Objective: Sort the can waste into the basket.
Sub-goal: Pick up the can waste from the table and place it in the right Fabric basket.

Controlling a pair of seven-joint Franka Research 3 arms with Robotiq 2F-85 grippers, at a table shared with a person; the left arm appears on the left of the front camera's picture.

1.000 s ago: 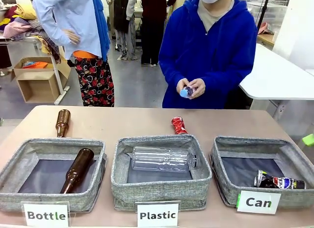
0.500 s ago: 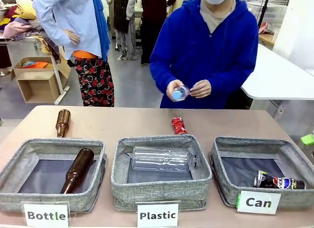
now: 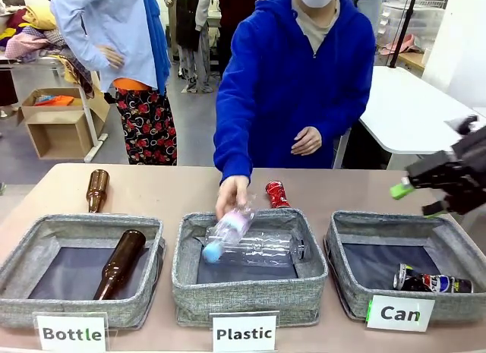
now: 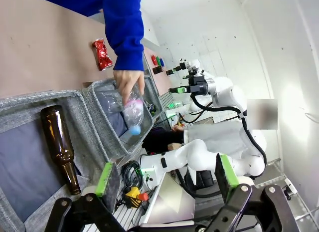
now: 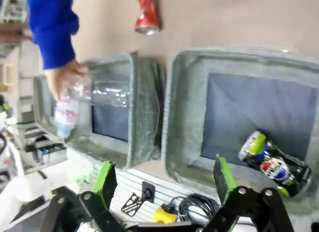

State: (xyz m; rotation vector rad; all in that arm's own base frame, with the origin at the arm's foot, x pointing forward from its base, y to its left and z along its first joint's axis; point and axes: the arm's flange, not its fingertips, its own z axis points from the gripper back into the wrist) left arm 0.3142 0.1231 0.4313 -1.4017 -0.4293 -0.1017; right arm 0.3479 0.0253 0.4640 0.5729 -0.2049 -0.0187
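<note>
Where the soft-sided grey woven basket (image 3: 380, 217) stands behind its white "Can" sign (image 3: 400, 313), a slim black-blue can (image 3: 431, 282) with white and red markings lies on its side on the dark floor. It is close to the front wall, which hides its lower edge. The crushed red can (image 3: 277, 193), shiny and crumpled, lies on the tan surface (image 3: 167, 190) just behind the middle basket (image 3: 250, 296), whose far rim covers its near end. Over that basket a person's hand (image 3: 231, 195) grips a clear ribbed bottle (image 3: 226, 231) with a blue cap, above another clear bottle (image 3: 266, 248) lying inside. The right claw (image 3: 419, 200) shows above the can basket's far rim in the front view, blurred and partly cut by the picture's edge. Its green-padded fingers are spread apart with nothing between them. The left claw (image 4: 165, 174) is likewise spread wide and empty.
</note>
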